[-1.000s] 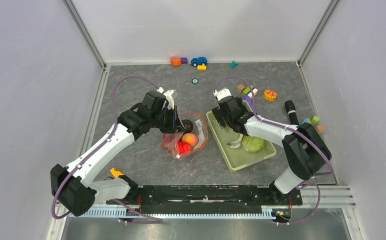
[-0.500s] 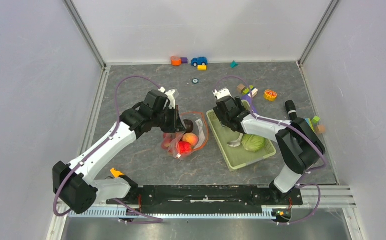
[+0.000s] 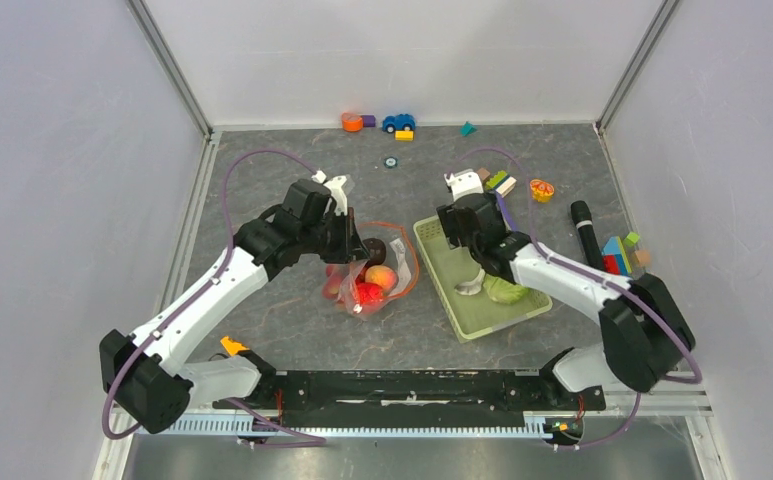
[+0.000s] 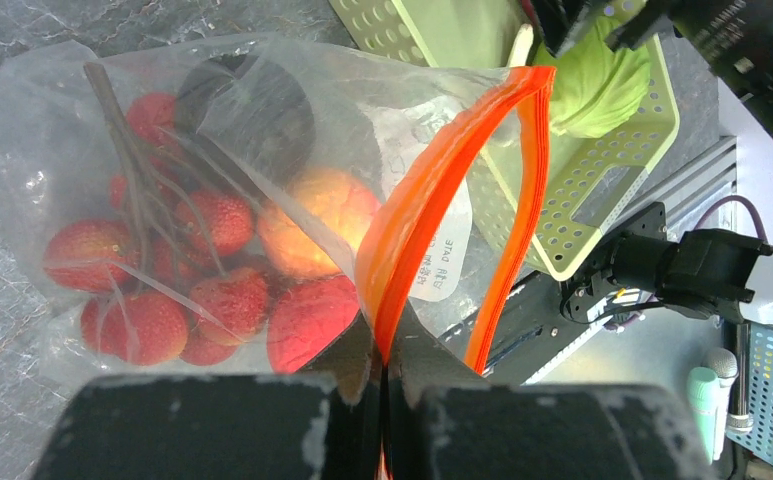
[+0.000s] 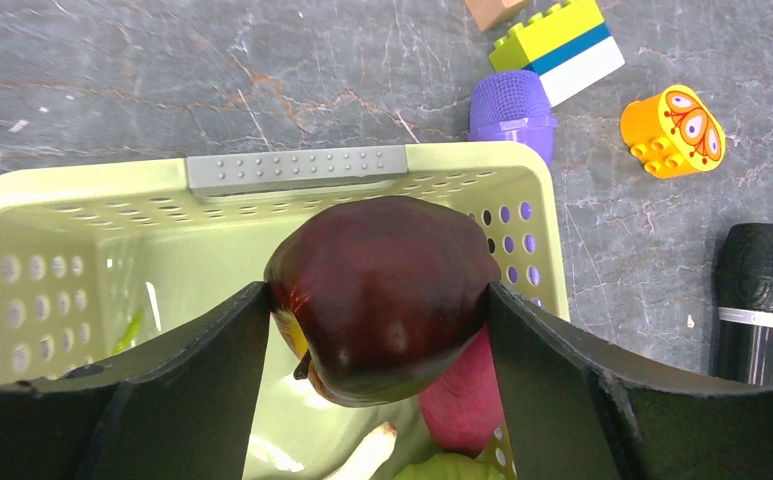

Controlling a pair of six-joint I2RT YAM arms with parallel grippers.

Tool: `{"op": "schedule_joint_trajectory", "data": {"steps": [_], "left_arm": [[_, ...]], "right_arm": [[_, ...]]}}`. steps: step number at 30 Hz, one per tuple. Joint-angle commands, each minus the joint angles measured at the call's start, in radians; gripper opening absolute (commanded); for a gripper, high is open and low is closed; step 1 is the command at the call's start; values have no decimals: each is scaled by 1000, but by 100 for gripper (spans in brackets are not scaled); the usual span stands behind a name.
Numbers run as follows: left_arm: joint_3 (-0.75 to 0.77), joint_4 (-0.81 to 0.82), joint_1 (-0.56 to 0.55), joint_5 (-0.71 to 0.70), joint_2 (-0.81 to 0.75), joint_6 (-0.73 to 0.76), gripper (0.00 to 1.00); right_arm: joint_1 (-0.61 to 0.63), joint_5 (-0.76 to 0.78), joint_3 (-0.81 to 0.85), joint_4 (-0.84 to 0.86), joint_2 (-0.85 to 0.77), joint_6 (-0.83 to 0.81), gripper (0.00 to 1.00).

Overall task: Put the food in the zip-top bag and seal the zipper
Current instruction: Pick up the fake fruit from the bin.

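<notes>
Over the last second the right arm swung its elbow out toward the right edge of the top view, while the right fingers [image 5: 212,370] narrowed onto a dark plum [image 5: 382,290] above the green basket [image 5: 292,170]. That pick looked secure, so carrying the plum across to the bag seemed the next step. These fingers stood fairly wide, both pressed against the plum's sides. The left fingers [image 4: 262,420], fully closed, pinched the zipper [image 4: 432,200] at the bottom centre of the left wrist view. They held up the open mouth of the zip-top bag [image 4: 262,130], which sat on the table [image 3: 292,320] just left of the basket. Strawberries [image 4: 152,325], a peach [image 4: 312,215] and a second plum [image 4: 252,110] lay inside, and a cabbage [image 3: 505,290] waited in the basket
</notes>
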Motion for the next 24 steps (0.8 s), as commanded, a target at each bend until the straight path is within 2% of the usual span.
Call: {"op": "schedule_joint_trajectory", "data": {"steps": [1,6,11,16,24], "left_arm": [[-7,49,0,30,-29,7,2],[0,38,0,23,-44,33,2],[4,22,0,-29,-85,50,2],[7,-6,0,-85,-100,52,2],[31,-46,0,-31,-96,51,2]], "right_arm": [[-2,-112,-84,136,-141,15,43],[-2,-242,-160,245,-280,16,42],[-2,-419,-183,319,-387,11,40],[-2,-527,-208,361,-476,49,40],[-2,-650,-245,408,-583,134,40]]}}
